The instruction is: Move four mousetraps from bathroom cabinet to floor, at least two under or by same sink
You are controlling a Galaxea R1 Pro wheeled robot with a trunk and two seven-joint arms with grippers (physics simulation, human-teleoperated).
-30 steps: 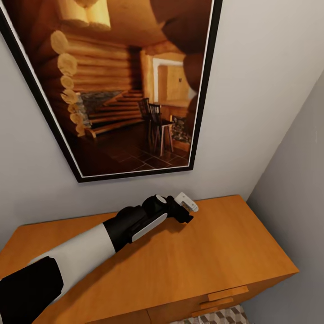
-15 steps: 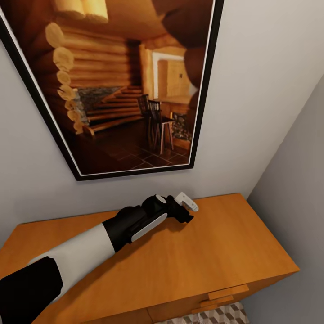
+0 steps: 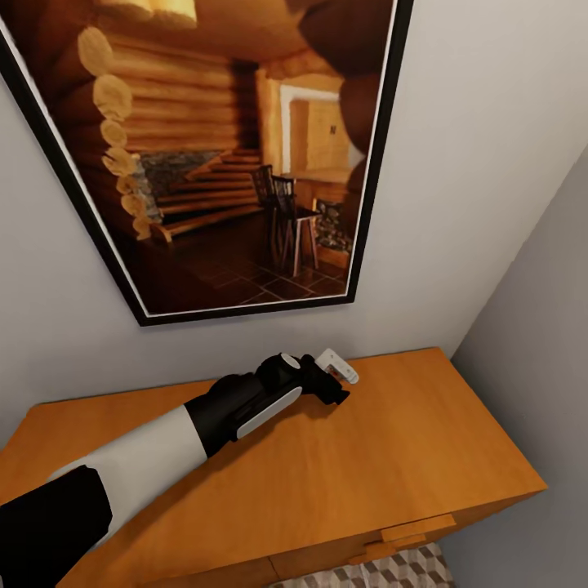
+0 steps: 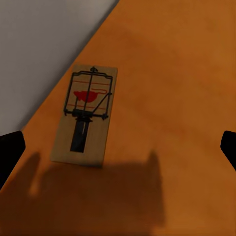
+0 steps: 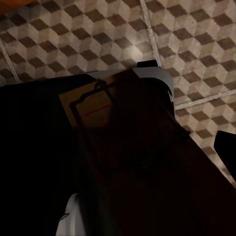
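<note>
A small brown mousetrap (image 4: pixel 86 117) with black wire and a red mark lies flat on the orange-brown cabinet (image 3: pixel 400 457), right by the grey wall. My left gripper (image 3: pixel 339 381) hovers over the cabinet's back edge and stands open, its dark fingertips (image 4: pixel 9 153) far apart on both sides of the trap. In the right wrist view a second mousetrap (image 5: pixel 96 105) hangs close to the camera above the cube-patterned bathroom floor (image 5: pixel 196 29). My right gripper (image 5: pixel 147 162) holds that trap, with one dark fingertip (image 5: pixel 227 147) beside its edge. The sink is out of view.
A large black-framed picture (image 3: pixel 229 155) of a log cabin hangs on the wall above the cabinet. A grey side wall (image 3: pixel 539 343) closes in at the right. The drawer handles (image 3: pixel 416 527) and a strip of tiled floor (image 3: pixel 392 572) show at the bottom.
The head view has shifted slightly, so picture and cabinet sit a little differently. My left arm has stayed almost still over the cabinet top.
</note>
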